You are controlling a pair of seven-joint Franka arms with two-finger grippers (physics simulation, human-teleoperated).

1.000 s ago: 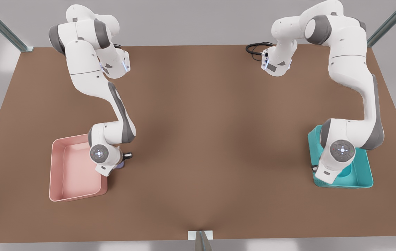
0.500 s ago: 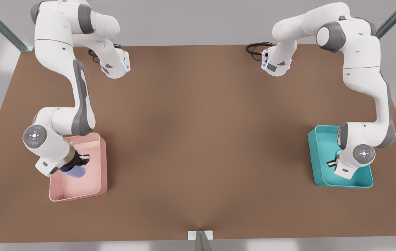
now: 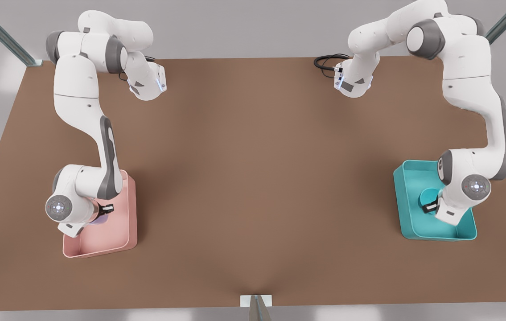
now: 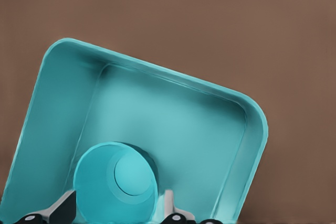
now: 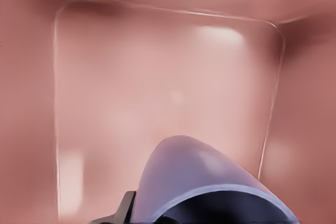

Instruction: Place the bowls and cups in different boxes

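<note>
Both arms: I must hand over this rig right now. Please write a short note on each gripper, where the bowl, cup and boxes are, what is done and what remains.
Left gripper: over the teal box at the front view's right, with the teal bowl between its fingers; whether it is released cannot be told.
Right gripper: shut on the purple cup, inside the pink box at the front view's left.
Done: bowl and cup each brought to a separate box.
Left: let go of the cup, confirm the bowl is set down and released, then lift both arms away.
</note>
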